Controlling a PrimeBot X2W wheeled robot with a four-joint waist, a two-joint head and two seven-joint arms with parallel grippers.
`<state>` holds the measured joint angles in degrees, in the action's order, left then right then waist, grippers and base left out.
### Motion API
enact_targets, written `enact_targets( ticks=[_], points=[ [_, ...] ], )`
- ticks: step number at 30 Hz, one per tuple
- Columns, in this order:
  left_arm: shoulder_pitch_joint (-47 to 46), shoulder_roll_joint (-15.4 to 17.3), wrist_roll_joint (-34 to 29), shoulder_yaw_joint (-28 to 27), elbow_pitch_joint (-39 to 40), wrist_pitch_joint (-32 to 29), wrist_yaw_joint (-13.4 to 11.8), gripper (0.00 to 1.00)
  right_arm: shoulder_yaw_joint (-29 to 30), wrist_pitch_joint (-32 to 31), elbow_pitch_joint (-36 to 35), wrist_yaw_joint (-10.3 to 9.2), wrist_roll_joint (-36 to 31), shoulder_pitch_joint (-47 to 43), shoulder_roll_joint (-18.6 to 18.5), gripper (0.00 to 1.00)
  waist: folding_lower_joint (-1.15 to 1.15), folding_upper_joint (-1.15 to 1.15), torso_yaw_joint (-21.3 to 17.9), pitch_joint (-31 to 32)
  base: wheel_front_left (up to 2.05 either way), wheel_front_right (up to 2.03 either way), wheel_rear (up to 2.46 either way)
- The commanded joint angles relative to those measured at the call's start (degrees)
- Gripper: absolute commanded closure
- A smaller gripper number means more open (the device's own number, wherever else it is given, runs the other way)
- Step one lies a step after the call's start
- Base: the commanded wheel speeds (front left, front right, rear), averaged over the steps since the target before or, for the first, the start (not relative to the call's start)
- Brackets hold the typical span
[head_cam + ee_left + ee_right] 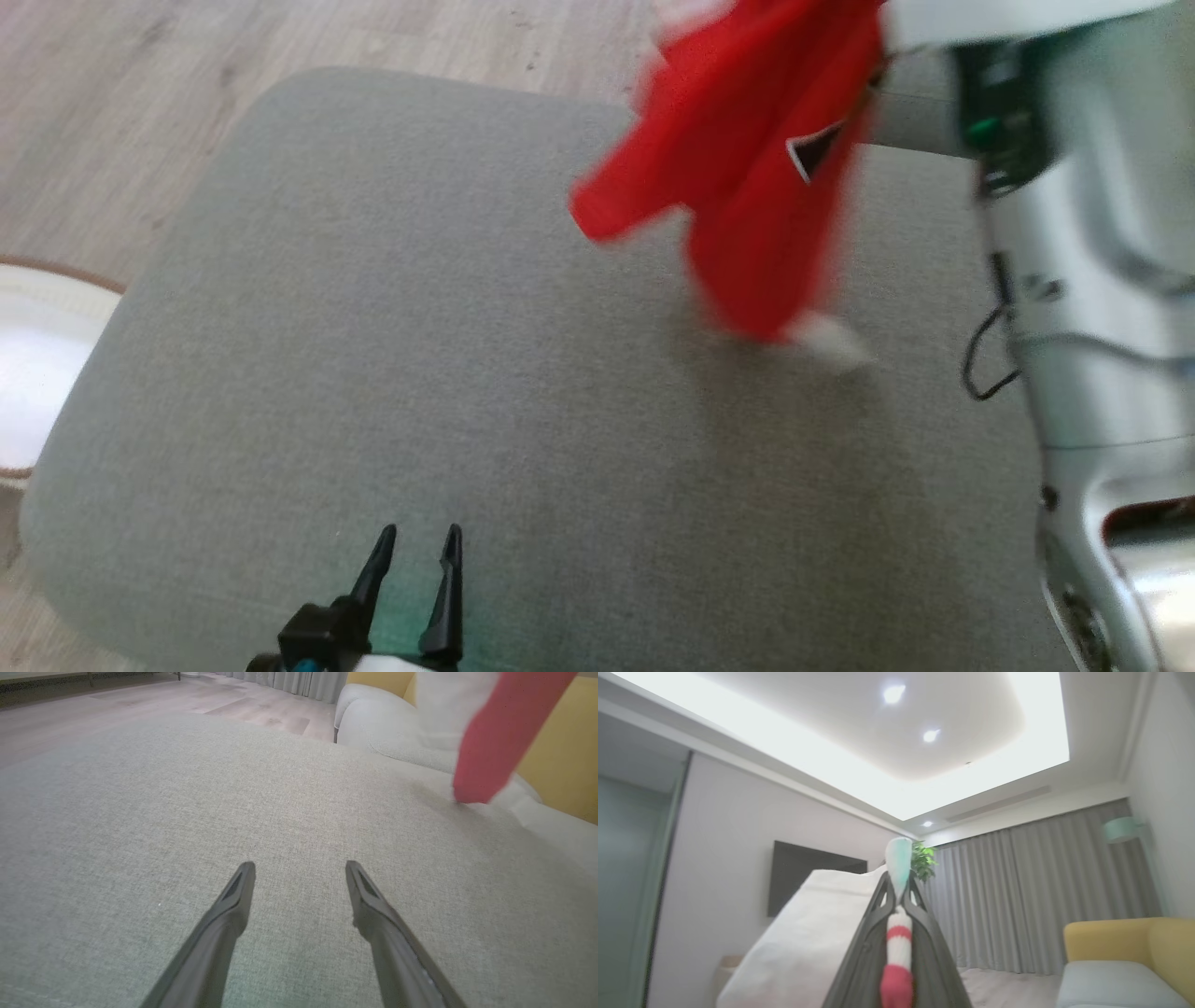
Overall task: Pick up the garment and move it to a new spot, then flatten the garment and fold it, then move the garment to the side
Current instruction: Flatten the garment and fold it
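Hanging over the far right part of the grey cushion (420,327): a red garment (747,187) with white trim and a small dark triangular badge, blurred. Lowest white tip close to the cushion's surface, above a faint shadow; touching or not, cannot tell. Seen from the left wrist as a red and white strip (500,742) dangling at the cushion's (187,812) far right edge.

Clamped on a ribbed white-and-red hem of the garment (896,956): the right gripper (899,891), fingers pressed together and pointing up toward the ceiling, a pale scrap of cloth poking out past the tips. More white fabric draped to the left of the fingers.

Low over the cushion's near edge, left of its middle: the left gripper (420,541), fingers apart (300,868), holding nothing.

Along the cushion's right side: the silvery right arm (1083,280) with a looped black cable (980,364).

Off the cushion's left edge: a round white thing with a brown rim (37,355). Beyond the cushion: pale wooden floor (140,75). Past its far right corner: a light grey seat (373,714) and a yellow sofa (560,765).
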<state>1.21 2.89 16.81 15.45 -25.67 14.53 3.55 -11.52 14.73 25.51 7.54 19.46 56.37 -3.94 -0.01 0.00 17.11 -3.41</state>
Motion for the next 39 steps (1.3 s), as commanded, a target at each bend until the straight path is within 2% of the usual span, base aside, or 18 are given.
enact_targets(
  ticks=[1,6,7,8,9,12,15,20,27,32,37,39],
  points=[
    [-0.78,-0.02,-0.61,-2.25,1.34,0.47,0.10,0.00,2.12,0.26,-1.23,-0.05,-0.98,0.06,1.06,1.00,0.01,0.00,-0.99,0.40,0.00,0.00,0.00],
    [-0.98,-0.02,-0.28,-2.54,1.88,0.47,0.14,0.00,11.05,0.26,1.27,-0.05,-8.33,-6.74,0.75,1.00,0.01,0.00,-3.53,-0.39,0.00,0.00,0.00],
    [-1.20,-0.02,-0.14,-2.37,1.99,0.47,0.14,0.00,12.23,0.26,2.51,-0.05,-9.78,-9.22,0.17,0.77,0.01,0.00,-4.01,-0.78,0.00,0.00,0.00],
    [-1.46,-0.02,0.01,-2.12,2.02,0.47,0.14,0.00,13.90,0.26,4.28,-0.05,-11.12,-11.92,-0.61,0.22,0.01,0.00,-4.39,-1.14,0.00,0.00,0.00],
    [-1.69,-0.02,0.14,-1.88,2.00,0.47,0.13,0.00,15.91,0.26,6.54,-0.05,-12.29,-14.71,-1.35,0.00,0.01,0.00,-4.82,-1.48,0.00,0.00,0.00],
    [-2.46,-0.02,0.35,-1.07,1.77,0.47,0.16,0.00,24.42,0.27,12.06,-0.05,-16.05,-21.90,-3.47,0.00,0.01,0.00,-5.68,-2.32,0.00,0.00,0.00],
    [-2.96,-0.02,0.29,-0.72,1.60,0.47,0.11,0.00,31.13,0.27,13.92,-0.05,-19.80,-27.01,-3.63,0.00,0.01,0.00,-6.37,-2.78,0.00,0.00,0.00],
    [-3.26,-0.02,-0.15,-1.15,1.38,0.47,0.05,0.00,34.82,0.27,11.56,-0.05,-23.18,-30.78,-1.59,0.00,0.01,0.00,-7.49,-2.84,0.00,0.00,0.00],
    [-5.42,-0.02,0.59,-0.27,2.83,0.47,0.78,0.00,28.35,0.27,5.59,-0.05,-22.82,-33.16,0.65,0.00,0.01,0.00,-9.63,-2.86,0.00,0.00,0.00],
    [-9.68,-0.02,3.14,3.00,3.47,0.47,1.90,0.00,22.75,0.27,3.97,-0.05,-21.14,-35.52,0.99,0.00,0.01,0.00,-12.01,-3.47,0.00,0.00,0.00],
    [-16.50,-0.02,9.04,9.82,0.86,0.47,3.39,0.00,17.16,0.27,2.98,-0.05,-18.22,-37.68,1.04,0.00,0.01,0.00,-16.04,-5.06,0.00,0.00,0.00],
    [-18.71,-0.02,14.34,12.29,-0.72,0.47,3.68,0.00,16.05,0.27,2.78,-0.05,-17.54,-37.99,1.04,0.00,0.01,0.00,-17.82,-5.89,0.00,0.00,0.00]
  ],
)
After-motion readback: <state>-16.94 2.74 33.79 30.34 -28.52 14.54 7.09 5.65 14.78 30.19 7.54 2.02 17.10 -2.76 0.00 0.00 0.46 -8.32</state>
